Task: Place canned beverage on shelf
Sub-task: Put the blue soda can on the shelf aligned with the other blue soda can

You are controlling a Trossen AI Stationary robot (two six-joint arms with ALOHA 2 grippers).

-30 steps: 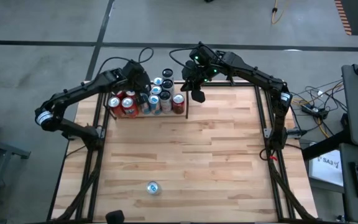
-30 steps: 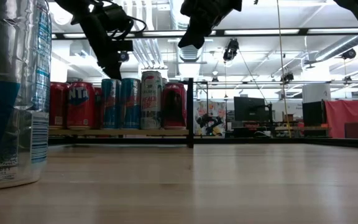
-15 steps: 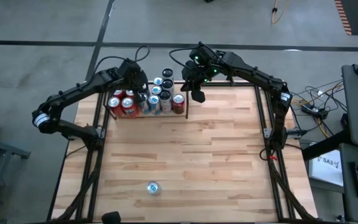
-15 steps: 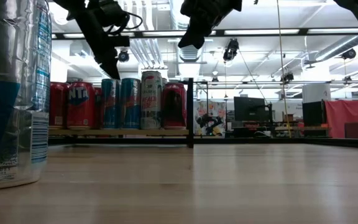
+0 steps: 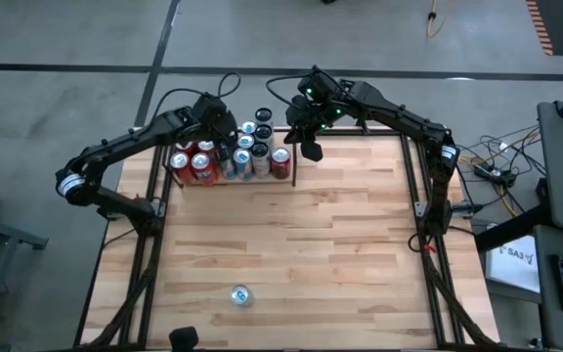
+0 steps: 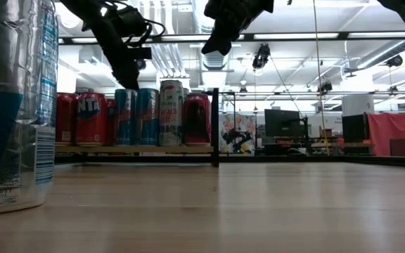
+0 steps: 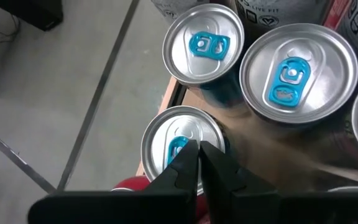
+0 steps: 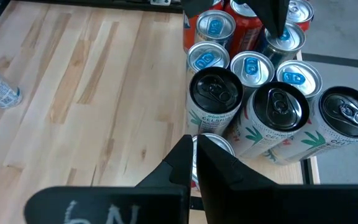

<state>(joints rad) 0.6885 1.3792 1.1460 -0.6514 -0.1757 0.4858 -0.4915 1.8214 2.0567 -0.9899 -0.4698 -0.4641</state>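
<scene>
A silver-and-blue beverage can stands upright, alone, near the table's front edge; it looms at the left of the low view. The shelf, a black-framed bay with a wood floor at the far left, holds several upright cans. My left gripper is shut and hovers just over a blue-tabbed can top; the low view shows no gap below its tip. My right gripper is shut, empty, and higher, above the shelf's right post.
The shelf's black post stands under my right gripper. Red cans fill the shelf's left end, and tall white and black-topped cans its far side. Bare wood stretches between the shelf and the lone can.
</scene>
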